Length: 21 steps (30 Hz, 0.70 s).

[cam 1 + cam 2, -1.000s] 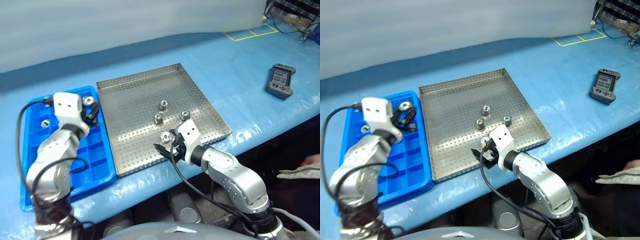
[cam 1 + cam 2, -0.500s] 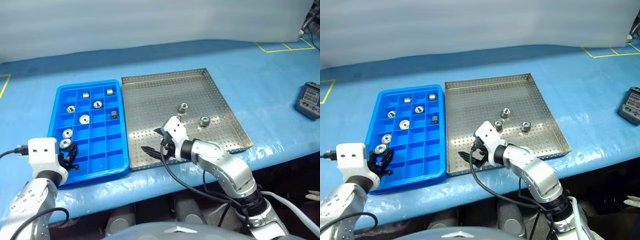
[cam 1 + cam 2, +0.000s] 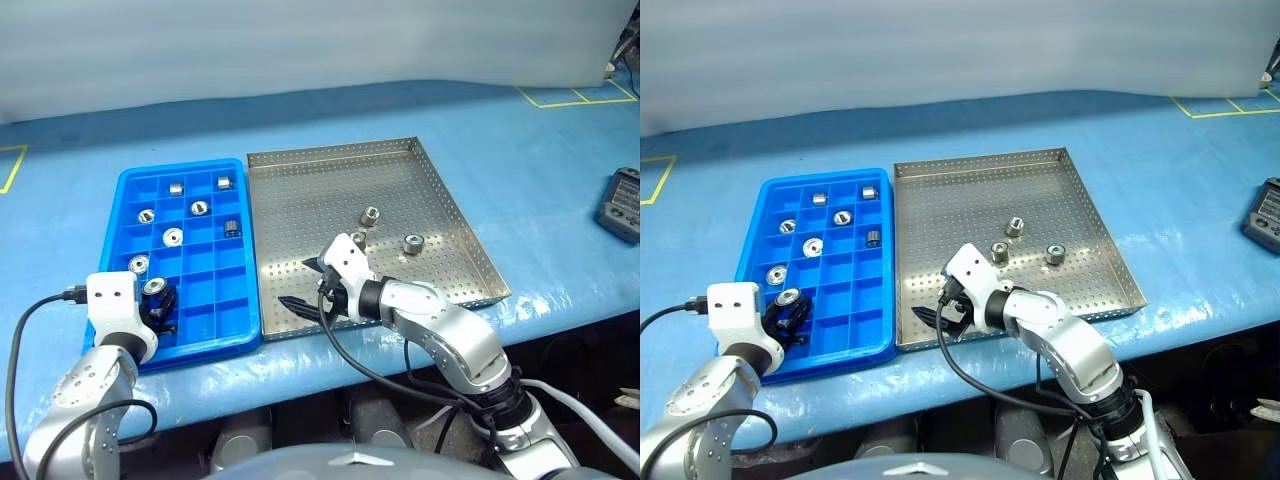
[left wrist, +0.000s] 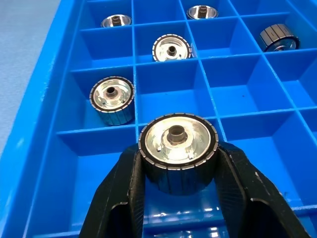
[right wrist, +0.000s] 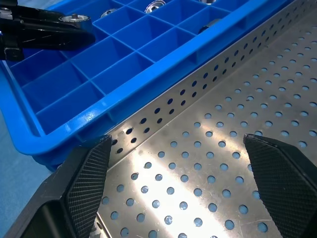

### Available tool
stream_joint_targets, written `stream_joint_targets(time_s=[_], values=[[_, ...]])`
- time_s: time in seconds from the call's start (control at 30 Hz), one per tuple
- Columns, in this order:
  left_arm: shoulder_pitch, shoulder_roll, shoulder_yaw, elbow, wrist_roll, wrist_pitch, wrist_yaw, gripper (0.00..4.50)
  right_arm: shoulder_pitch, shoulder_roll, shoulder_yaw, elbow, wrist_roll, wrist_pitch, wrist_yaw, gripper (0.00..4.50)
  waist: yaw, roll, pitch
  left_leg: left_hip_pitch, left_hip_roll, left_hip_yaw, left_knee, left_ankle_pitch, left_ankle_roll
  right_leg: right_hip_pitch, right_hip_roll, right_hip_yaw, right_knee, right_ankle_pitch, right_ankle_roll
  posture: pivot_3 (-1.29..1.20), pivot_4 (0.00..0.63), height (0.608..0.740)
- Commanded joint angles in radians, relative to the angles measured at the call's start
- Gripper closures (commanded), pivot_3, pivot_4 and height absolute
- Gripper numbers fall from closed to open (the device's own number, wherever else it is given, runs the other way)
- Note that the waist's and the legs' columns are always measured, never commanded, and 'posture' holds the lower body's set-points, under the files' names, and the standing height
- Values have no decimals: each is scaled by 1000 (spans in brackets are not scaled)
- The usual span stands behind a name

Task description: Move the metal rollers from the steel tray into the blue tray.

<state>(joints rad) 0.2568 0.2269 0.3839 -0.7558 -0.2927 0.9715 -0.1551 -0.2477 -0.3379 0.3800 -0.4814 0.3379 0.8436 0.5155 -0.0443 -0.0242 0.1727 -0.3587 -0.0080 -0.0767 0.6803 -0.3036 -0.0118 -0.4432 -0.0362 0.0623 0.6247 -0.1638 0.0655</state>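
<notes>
**Roller pinched over the blue tray, three left on the steel tray**

The desk (image 3: 520, 130) carries both containers side by side, touching along one long edge. The steel tray (image 3: 300, 190), the larger, holds three metal rollers (image 3: 413, 242) near its middle right, standing apart from one another; the rest of its perforated floor is bare. The blue tray (image 3: 118, 190) has seven rollers lying singly in its compartments, mostly in the far half, with the near rows empty.

The left claw (image 4: 178, 163) pinches one more roller by its ribbed outer wall, face up, over a near compartment. The right claw (image 5: 178, 163) stands spread wide above the near corner of the steel tray, holding nothing.

These rollers look rigid, dense for their size and polished, so probably slippery on the faces. The knurled wall is likely the surest place to grip, across the diameter. They should tolerate a short drop, though they may roll if set on edge.
</notes>
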Motion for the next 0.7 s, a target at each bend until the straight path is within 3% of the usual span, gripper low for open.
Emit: stream_joint_targets(time_s=[0.03,0.33,0.5,0.7], values=[[-12,13,-10,25,-23,26,-14,2820,13,-1,-25,-58,8,1,-14,0,-2,0,0,0,0,0,0,0,0,0,0,0,0,0,0,-49,150,740],[-65,74,-15,49,-40,22,-42,69,37,-8,-35,-86,6,10,-40,0,-31,4,-2,2,0,0,1,0,0,2,0,0,1,0,0,-95,150,740],[-145,110,-9,42,-85,-27,-98,29,55,-22,-62,-102,6,13,-55,0,-33,3,-2,1,1,-1,1,1,-1,1,1,0,2,0,0,-111,150,740],[-284,168,-111,83,-114,-72,-179,29,97,-62,-122,-133,2,26,-81,0,-46,3,-2,0,0,0,2,0,-1,2,0,1,1,1,1,-161,150,740]])
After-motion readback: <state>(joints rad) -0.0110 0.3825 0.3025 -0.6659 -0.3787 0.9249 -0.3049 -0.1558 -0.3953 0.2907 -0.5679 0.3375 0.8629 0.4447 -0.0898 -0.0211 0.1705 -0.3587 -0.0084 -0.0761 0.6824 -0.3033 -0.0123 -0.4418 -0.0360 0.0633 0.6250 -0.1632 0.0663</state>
